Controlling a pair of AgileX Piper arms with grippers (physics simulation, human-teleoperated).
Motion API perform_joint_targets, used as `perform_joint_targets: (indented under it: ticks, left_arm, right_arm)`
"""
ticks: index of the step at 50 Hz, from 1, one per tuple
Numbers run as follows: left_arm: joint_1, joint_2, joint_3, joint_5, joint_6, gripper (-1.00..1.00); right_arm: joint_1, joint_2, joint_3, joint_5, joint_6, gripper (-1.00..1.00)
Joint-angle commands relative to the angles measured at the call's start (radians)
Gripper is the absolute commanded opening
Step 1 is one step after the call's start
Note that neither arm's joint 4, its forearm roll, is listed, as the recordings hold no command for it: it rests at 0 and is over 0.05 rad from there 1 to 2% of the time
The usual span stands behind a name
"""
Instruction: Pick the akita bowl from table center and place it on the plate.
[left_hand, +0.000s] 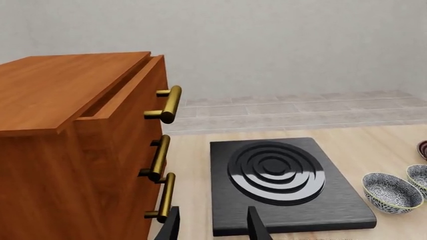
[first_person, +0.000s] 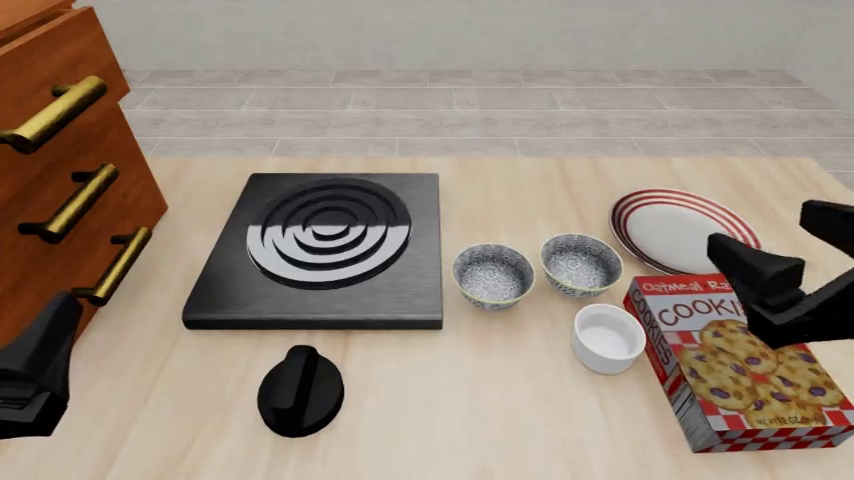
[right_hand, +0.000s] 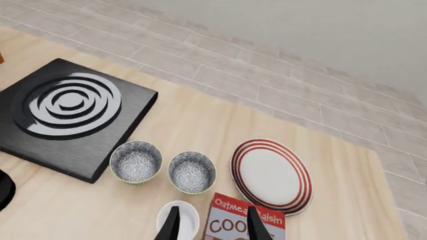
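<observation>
Where bowl (first_person: 494, 275) nears stove (first_person: 320, 250): gap

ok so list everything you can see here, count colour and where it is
akita bowl: one of two, speckled grey-white inside, table centre beside the stove
second speckled bowl: one, same look, between the first and the plate
plate: one, white with red rings, right side
white bowl: one, plain, left of the box
cookie box: one, red, lying flat at near right
stove: one, black, left of the bowls
black knob: one, near edge
drawer cabinet: one, wood with brass handles, far left
left claw: open, empty
right claw: open, empty, over the box
</observation>
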Motion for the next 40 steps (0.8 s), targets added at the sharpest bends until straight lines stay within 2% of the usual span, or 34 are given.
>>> perform_joint_targets:
  ticks: [1,4,5,10,13,16,21,22,23,27,28,30,33,36,39,40]
  left_arm:
    - [-0.009,0.017,0.000,-0.008,0.001,1.00]
    - [-0.009,0.013,0.000,-0.004,0.007,1.00]
    - [-0.012,0.010,0.000,0.000,0.023,1.00]
    - [-0.019,0.019,-0.001,-0.004,0.015,1.00]
    - [-0.020,0.020,0.000,-0.005,0.019,1.00]
    - [-0.021,0.023,0.000,-0.006,0.016,1.00]
    - [-0.019,0.039,0.000,-0.018,0.005,1.00]
    - [-0.019,0.039,0.000,-0.018,0.005,1.00]
    - [-0.020,0.041,0.000,-0.018,0.003,1.00]
    - [-0.017,0.060,0.000,-0.033,-0.020,1.00]
    - [-0.015,0.065,0.000,-0.037,-0.018,1.00]
    - [-0.013,0.065,0.000,-0.037,-0.019,1.00]
    - [-0.013,0.059,0.000,-0.031,-0.018,1.00]
    - [-0.007,0.059,0.000,-0.029,-0.022,1.00]
    - [-0.011,0.051,0.000,-0.022,-0.019,1.00]
    - [-0.013,0.051,-0.001,-0.020,-0.016,1.00]
  right_arm:
    - [0.098,0.202,-0.049,0.011,-0.236,1.00]
    - [0.105,0.220,-0.063,0.013,-0.239,1.00]
    - [0.124,0.240,-0.086,0.027,-0.259,1.00]
    - [0.187,0.325,-0.125,0.045,-0.274,1.00]
    - [0.218,0.375,-0.159,0.071,-0.312,1.00]
    - [0.224,0.405,-0.211,0.098,-0.329,1.00]
    - [0.254,0.486,-0.270,0.130,-0.400,1.00]
    - [0.254,0.487,-0.270,0.130,-0.400,1.00]
    - [0.261,0.503,-0.268,0.128,-0.438,1.00]
    - [0.320,0.597,-0.270,0.131,-0.489,1.00]
    - [0.331,0.619,-0.265,0.121,-0.523,1.00]
    - [0.347,0.640,-0.290,0.135,-0.525,1.00]
    - [0.383,0.681,-0.312,0.148,-0.560,1.00]
    - [0.385,0.730,-0.332,0.143,-0.589,1.00]
    - [0.392,0.783,-0.312,0.129,-0.664,1.00]
    - [0.397,0.789,-0.316,0.131,-0.671,1.00]
